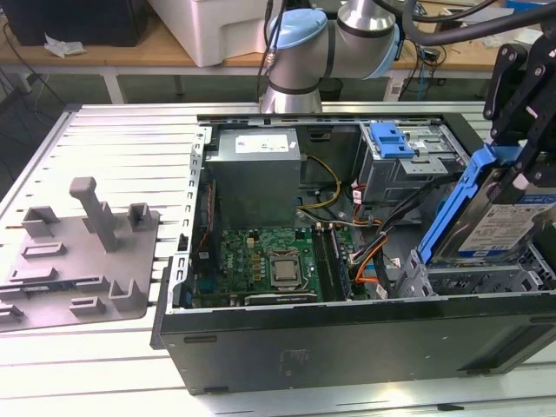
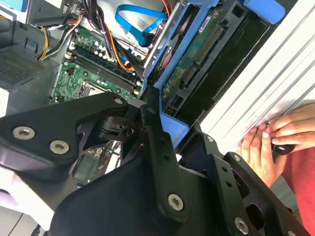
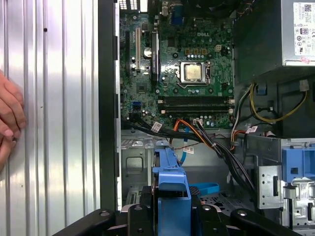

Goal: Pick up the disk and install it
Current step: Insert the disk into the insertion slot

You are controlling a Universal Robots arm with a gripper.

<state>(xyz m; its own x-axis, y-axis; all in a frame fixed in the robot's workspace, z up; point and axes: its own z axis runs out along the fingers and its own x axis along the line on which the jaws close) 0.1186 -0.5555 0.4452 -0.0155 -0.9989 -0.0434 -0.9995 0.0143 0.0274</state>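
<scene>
The gripper (image 3: 172,212) is clamped on the blue carrier (image 3: 172,183) of the disk (image 1: 502,221), tilted over the case (image 1: 347,339) corner bay. The disk is likely stiff, dense and shock-sensitive, best held by that frame.

Blue-framed silver disk (image 1: 497,228) with white-and-blue label, tilted steeply on edge over the drive bay (image 1: 460,280)

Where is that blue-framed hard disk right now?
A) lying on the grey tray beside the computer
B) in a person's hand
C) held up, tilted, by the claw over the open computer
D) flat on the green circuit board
C: the claw grips the disk by its blue frame, holding it tilted above one end of the open computer case.
</scene>
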